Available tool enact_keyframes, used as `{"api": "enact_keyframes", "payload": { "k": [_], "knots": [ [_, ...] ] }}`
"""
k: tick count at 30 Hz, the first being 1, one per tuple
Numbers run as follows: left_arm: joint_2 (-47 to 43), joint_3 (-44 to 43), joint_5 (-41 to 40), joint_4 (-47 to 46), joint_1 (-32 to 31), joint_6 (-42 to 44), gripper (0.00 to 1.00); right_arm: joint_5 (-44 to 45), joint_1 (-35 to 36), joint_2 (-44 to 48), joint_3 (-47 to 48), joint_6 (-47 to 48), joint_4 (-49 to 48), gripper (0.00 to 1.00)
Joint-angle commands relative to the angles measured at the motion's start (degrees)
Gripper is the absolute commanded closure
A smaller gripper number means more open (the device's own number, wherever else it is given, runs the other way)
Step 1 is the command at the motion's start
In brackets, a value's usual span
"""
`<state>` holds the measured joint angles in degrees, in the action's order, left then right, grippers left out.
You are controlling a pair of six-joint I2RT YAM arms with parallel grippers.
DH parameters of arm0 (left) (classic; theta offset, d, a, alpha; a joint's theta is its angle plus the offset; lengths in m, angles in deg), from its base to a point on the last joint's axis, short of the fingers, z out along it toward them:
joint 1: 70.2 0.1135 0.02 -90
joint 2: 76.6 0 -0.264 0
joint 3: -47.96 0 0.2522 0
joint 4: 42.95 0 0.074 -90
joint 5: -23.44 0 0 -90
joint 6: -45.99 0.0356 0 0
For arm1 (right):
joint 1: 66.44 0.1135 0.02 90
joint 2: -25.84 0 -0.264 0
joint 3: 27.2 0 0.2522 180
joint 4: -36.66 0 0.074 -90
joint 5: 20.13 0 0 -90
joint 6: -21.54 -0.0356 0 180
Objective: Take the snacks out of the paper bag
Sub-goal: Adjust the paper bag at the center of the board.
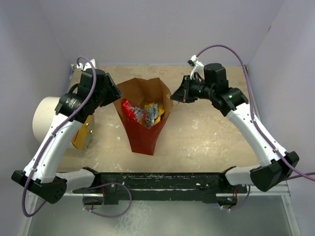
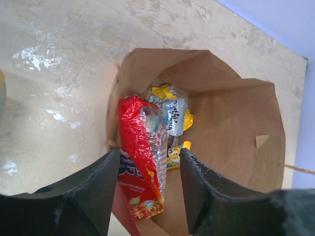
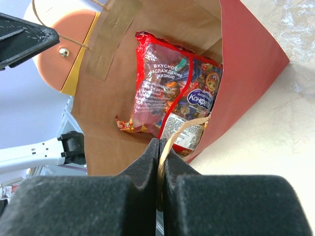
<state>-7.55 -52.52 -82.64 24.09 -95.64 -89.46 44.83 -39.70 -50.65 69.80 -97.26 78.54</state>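
The paper bag (image 1: 144, 135) sits mid-table (image 1: 211, 140) between the two arms, its mouth agape and the snacks inside. The left gripper (image 2: 149, 162) hangs over the bag's left rim, jaws half open and holding nothing. A red pack (image 2: 140, 147) shows in the gap between its fingers, though contact cannot be judged. Deeper in lie a silver packet (image 2: 173, 115) and a yellow pack (image 2: 164, 91). At the right rim, the right gripper (image 3: 158, 147) is pinched tight on the bag's tan handle (image 3: 183, 131) (a flat strip running up from between the pads). A white-and-orange cylinder (image 1: 45, 119) stands at the table's left edge.
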Motion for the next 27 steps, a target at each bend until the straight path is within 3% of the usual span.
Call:
{"api": "enact_keyframes", "payload": {
  "k": [1,8,12,18,22,26,27],
  "knots": [
    [-1.9,-0.7,0.6,1.1,2.1,-0.4,0.33,-0.3,0.1,0.3,2.5,-0.4,-3.1,0.96],
    [2.9,-5.3,-0.1,7.0,6.6,4.1,0.12,-0.8,0.1,0.2,2.5,0.1,-2.5,0.96],
    [6.8,-9.6,-0.4,11.2,8.0,5.4,0.07,-0.6,0.1,0.3,2.8,0.5,-2.2,0.95],
    [7.0,-6.6,7.3,5.0,11.6,7.5,0.3,-0.3,0.1,0.6,2.1,0.7,-2.0,0.95],
    [7.2,-4.4,10.2,0.6,13.1,7.9,0.61,-0.1,0.1,0.8,2.1,1.0,-1.8,0.95],
    [8.4,-4.2,10.2,-1.1,13.3,10.7,0.65,0.0,0.1,1.0,1.9,1.2,-1.7,0.95],
    [8.8,-4.4,9.8,-1.1,13.3,11.3,0.7,0.0,0.1,1.0,1.8,1.2,-1.7,0.95]
  ]
}}
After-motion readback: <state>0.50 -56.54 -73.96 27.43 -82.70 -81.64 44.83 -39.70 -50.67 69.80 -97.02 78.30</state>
